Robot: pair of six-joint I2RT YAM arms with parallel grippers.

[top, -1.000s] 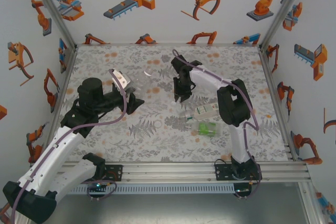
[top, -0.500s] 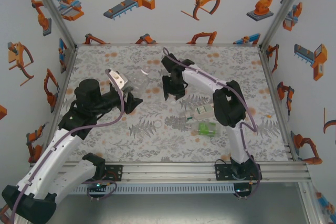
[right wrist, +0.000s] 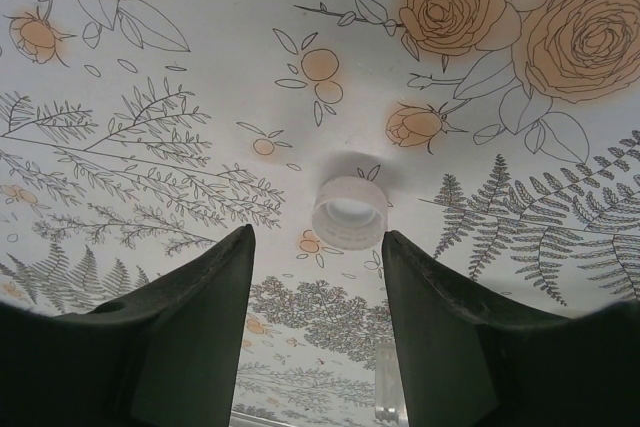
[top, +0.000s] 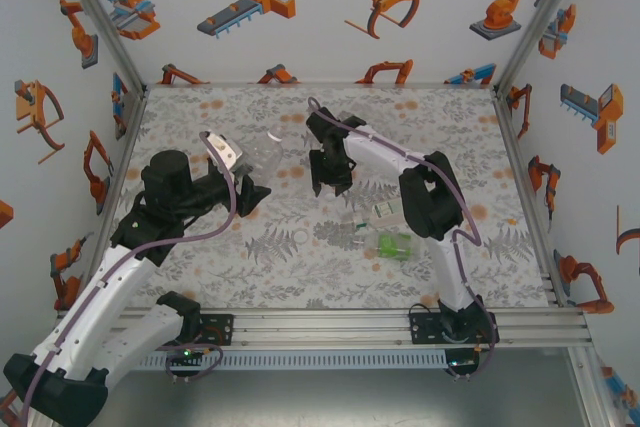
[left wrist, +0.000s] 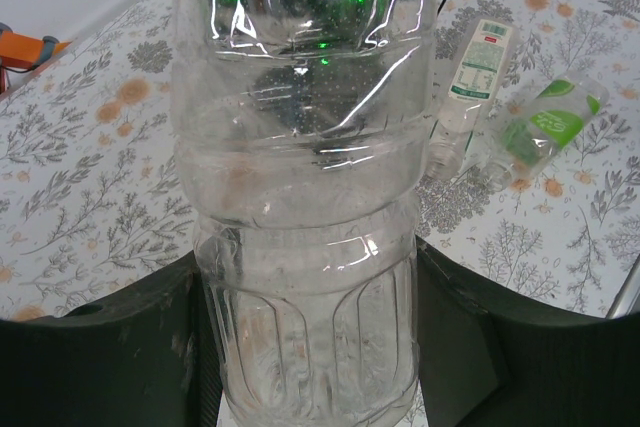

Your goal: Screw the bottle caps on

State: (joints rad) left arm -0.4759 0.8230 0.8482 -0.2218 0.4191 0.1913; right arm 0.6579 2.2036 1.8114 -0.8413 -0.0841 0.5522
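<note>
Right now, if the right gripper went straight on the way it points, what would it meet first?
Probably the white cap, lying on the table ahead of the right gripper, between its open fingers. Depth is unclear, but nothing else shows in between.

Top camera high, looking down; wrist cameras close; all share table (top: 250,267).

table (top: 470,137) (floral cloth) | white cap (right wrist: 348,212) | labelled bottle (left wrist: 478,62) | green bottle (left wrist: 548,119), lying
</note>
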